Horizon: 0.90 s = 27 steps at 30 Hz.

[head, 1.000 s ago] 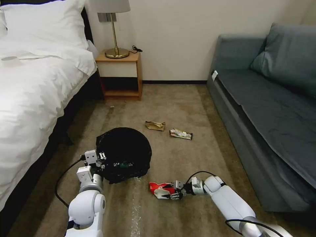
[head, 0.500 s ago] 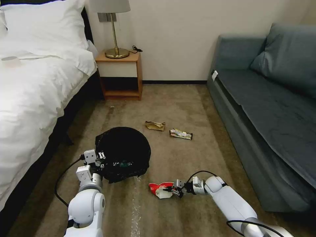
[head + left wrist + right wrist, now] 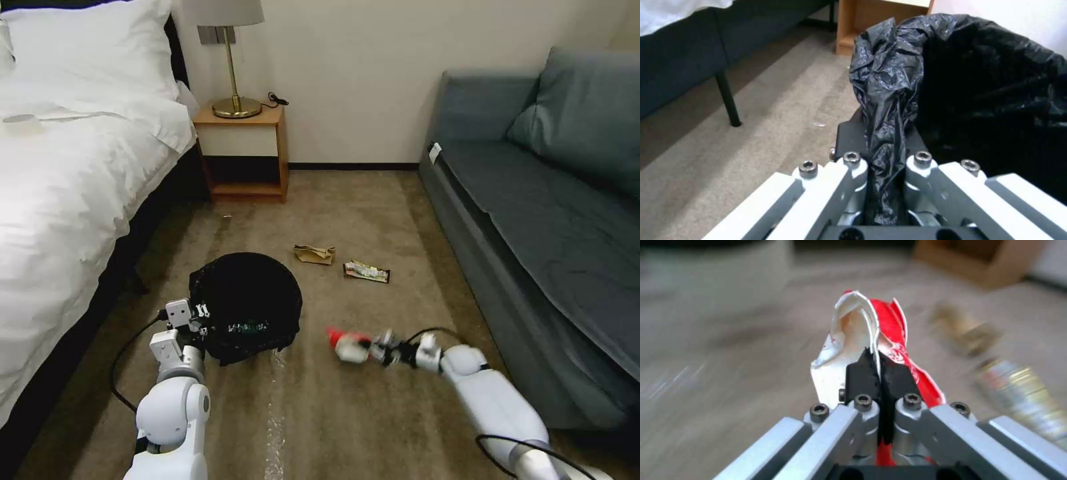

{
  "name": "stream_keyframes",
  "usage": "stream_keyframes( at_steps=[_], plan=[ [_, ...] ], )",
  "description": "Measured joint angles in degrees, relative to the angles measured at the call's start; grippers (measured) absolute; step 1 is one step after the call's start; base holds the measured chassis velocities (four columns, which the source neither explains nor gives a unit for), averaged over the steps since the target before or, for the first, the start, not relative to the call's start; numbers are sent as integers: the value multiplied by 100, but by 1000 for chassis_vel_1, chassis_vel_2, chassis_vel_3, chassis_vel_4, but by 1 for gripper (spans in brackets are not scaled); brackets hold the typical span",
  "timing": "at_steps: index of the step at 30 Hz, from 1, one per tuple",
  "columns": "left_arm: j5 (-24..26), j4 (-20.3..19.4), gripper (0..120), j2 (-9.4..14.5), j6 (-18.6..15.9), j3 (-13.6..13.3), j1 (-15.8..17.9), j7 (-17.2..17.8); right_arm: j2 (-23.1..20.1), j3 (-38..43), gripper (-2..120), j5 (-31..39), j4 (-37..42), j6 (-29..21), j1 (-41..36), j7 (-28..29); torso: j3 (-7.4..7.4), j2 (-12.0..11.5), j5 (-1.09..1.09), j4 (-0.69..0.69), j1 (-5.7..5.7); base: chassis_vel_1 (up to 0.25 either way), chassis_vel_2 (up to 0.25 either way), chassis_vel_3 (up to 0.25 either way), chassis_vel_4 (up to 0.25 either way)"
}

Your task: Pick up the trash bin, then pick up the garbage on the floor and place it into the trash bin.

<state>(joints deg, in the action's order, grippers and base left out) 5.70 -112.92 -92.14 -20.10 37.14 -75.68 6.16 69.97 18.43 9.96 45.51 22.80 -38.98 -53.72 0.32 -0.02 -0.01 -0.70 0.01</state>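
Note:
The trash bin with its black bag liner stands on the carpet in front of me at left. My left gripper is shut on the bin's liner-covered rim at its near left side. My right gripper is shut on the crushed red-and-white paper cup, lifted off the carpet to the right of the bin; the wrist view shows the black pads pinching the cup. A crumpled brown paper bag and a flat snack wrapper lie farther ahead. Something green and white shows inside the bin.
A white bed runs along the left, its dark frame and leg close to the bin. A grey sofa borders the right. A wooden nightstand with a brass lamp stands at the far wall. Carpet lies open between them.
My right gripper closed on the paper cup and has lifted it off the floor, moving up and forward and slightly to the right. The left gripper and bin have shifted only slightly.

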Motion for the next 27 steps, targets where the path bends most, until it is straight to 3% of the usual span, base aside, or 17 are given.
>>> stream_keyframes(
  at_steps=[3,6,12,14,21,27],
  plan=[
    [-7,9,5,0,-2,-11,-1,0,-1,110,0,117,83,14,49,65,0,0,-1,1,0,0,0,0,0],
    [-55,30,5,0,-10,-51,11,3,-10,181,0,750,573,5,63,484,0,0,0,1,0,0,0,0,0],
    [-88,81,5,0,-9,-84,23,2,-29,-11,0,1183,1266,-1,-90,985,0,0,0,1,0,0,0,0,0],
    [-93,105,5,0,-9,-88,42,4,-46,-361,0,1452,1897,-4,-268,1422,0,0,0,0,0,0,0,0,0],
    [-158,125,5,0,-9,-100,92,9,6,-1280,0,1618,3168,-91,-576,2004,0,0,-2,1,0,0,0,0,0],
    [-212,126,5,0,-9,-133,94,9,181,-1808,0,1555,3556,-150,-654,2233,0,0,-1,1,0,0,0,0,0]
  ],
)
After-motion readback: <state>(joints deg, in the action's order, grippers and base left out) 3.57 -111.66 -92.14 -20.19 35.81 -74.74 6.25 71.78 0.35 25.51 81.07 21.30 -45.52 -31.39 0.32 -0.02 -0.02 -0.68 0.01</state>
